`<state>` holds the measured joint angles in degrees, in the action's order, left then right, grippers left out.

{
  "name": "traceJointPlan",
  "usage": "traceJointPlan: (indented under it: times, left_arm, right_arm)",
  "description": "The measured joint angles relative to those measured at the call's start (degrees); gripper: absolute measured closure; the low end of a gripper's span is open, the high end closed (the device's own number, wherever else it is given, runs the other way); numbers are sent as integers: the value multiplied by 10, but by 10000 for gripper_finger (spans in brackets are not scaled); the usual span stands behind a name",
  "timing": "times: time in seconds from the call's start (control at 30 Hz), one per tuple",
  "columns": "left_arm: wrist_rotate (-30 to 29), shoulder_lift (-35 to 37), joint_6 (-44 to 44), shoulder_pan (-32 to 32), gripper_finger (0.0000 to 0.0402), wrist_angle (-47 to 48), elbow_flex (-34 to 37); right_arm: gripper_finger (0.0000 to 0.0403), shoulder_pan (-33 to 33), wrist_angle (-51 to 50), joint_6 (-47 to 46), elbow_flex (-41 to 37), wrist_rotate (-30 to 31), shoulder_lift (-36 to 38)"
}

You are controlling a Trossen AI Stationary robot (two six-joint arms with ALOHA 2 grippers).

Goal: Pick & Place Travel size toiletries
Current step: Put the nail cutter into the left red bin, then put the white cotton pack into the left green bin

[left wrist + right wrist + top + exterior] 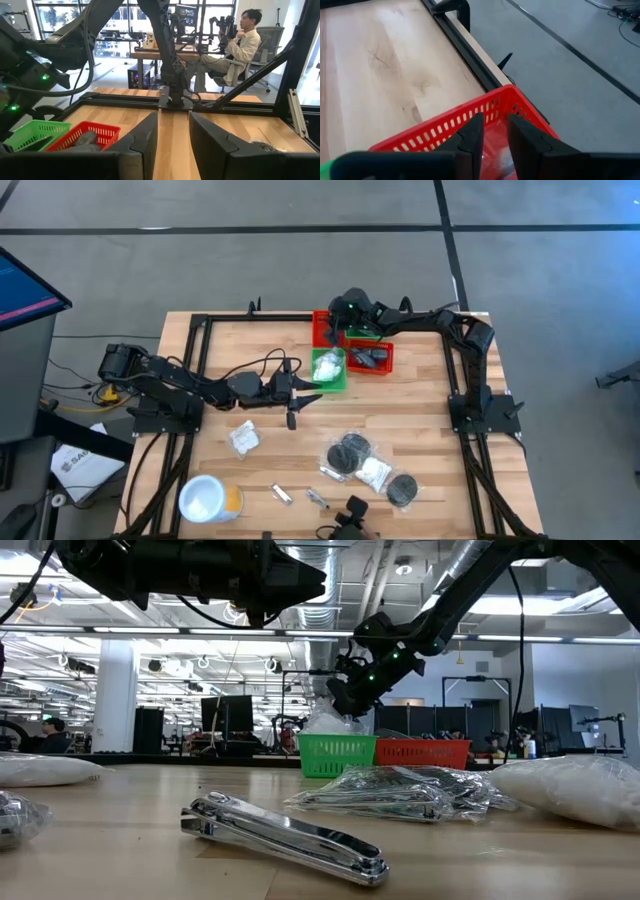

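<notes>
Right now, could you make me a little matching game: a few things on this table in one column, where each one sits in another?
Things:
1. green bin
2. white tub
3. nail clipper
4. red bin

Places:
A. under the right arm's jaws
B. beside the red bin, holding a white packet
C. the table's near left corner
D. closest to the table-level camera

Pairs: 1-B, 2-C, 3-D, 4-A

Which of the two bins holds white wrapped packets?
The green bin, nearer the left arm: white wrapped packets fill it. The red bin beside it holds dark items instead.
</notes>
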<state>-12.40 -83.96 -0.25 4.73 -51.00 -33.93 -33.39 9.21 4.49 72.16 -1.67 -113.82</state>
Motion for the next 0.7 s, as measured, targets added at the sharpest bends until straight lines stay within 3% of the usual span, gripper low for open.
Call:
traceJointPlan:
  times: [0.4, 0.7]
  left_arm:
    - [2, 0, 0, 0, 298, 0, 0]
    - [1, 0, 0, 0, 298, 0, 0]
  right_arm:
    - [325, 16, -22, 0, 0, 0, 41]
    - [325, 49, -110, 0, 0, 0, 96]
